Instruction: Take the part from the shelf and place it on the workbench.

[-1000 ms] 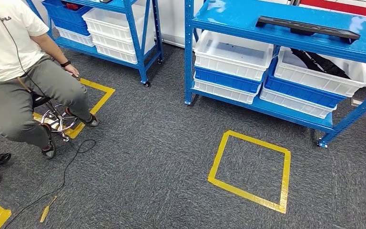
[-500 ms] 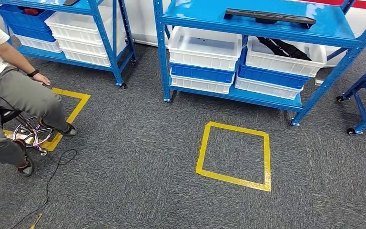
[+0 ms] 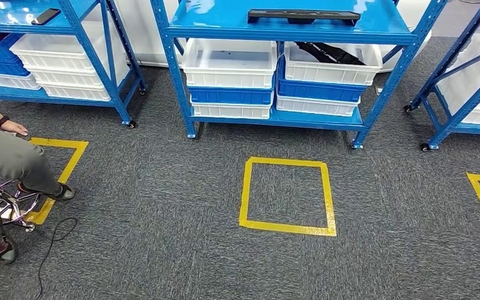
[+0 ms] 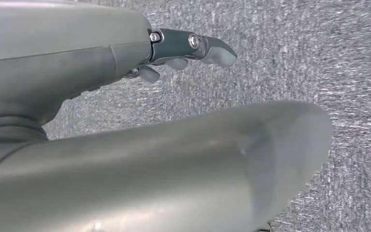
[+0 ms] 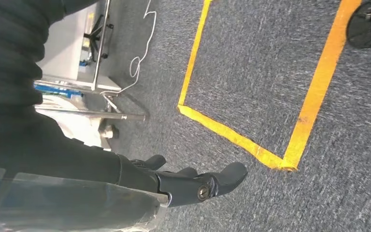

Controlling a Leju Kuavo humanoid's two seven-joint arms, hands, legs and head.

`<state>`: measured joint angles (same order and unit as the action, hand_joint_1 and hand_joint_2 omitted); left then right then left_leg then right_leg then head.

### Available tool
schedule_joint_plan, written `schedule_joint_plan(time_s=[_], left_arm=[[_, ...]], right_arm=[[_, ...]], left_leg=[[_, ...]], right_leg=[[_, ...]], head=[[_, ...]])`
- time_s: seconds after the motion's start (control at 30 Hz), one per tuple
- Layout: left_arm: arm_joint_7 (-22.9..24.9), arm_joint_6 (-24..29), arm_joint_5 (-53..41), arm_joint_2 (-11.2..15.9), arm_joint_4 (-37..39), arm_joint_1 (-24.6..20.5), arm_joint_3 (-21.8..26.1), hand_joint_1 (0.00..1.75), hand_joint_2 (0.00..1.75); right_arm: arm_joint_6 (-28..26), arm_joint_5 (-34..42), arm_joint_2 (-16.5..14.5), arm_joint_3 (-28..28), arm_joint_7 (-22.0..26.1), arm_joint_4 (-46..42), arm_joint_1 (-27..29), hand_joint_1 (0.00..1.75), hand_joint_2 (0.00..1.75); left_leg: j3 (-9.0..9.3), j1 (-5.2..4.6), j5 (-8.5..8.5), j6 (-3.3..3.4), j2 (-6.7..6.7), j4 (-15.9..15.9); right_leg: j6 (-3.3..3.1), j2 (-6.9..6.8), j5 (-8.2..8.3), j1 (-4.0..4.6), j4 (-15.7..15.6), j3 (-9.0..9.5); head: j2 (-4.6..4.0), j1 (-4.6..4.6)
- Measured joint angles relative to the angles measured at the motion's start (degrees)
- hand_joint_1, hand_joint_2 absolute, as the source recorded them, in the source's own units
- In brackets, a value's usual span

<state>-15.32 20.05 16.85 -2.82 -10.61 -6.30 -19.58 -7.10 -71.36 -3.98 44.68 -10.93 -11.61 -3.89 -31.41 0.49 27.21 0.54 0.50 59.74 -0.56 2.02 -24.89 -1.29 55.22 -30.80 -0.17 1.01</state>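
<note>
A long black part (image 3: pixel 304 15) lies on the top level of the blue shelf (image 3: pixel 225 28) straight ahead in the head view. A second dark part (image 3: pixel 325 53) rests in a white bin one level down. In the left wrist view my left hand (image 4: pixel 125 53) hangs over grey carpet, fingers (image 4: pixel 207 48) stretched out and holding nothing. My right hand (image 5: pixel 188 183) also hangs above the carpet, fingers apart and empty, near a yellow tape corner (image 5: pixel 285 162).
A yellow tape square (image 3: pixel 285 227) marks the carpet before the shelf. A seated person (image 3: pixel 6 162) on a wheeled stool (image 3: pixel 6 203) is at the left, with a cable (image 3: pixel 53 240) on the floor. More blue shelves stand at the left (image 3: pixel 81 31) and right (image 3: pixel 462 81).
The camera has turned to the right: the middle shelf now stands squarely ahead, the person has slid to the left edge, and a third shelf has come in at the right.
</note>
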Motion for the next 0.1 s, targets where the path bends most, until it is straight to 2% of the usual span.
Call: schedule_joint_plan(time_s=[0.03,0.1], left_arm=[[0.07,-0.12,-0.02,0.07,-0.01,-0.07,0.0,0.0,0.0],[0.09,-0.49,-0.04,0.14,-0.02,-0.17,0.0,0.0,0.0]], right_arm=[[0.0,-0.04,-0.05,0.0,-0.04,0.0,-0.02,0.0,1.75],[0.0,-0.09,-0.1,0.0,-0.15,0.0,-0.01,0.0,1.75]], left_leg=[[0.98,-0.15,-0.78,0.39,0.14,-2.28],[1.09,-0.46,-0.91,0.86,0.05,-2.98]], right_leg=[[0.16,0.13,0.02,0.1,0.0,-0.08],[0.59,0.21,0.08,0.28,-0.02,-0.26]], head=[[0.0,0.0],[0.0,-0.03]])
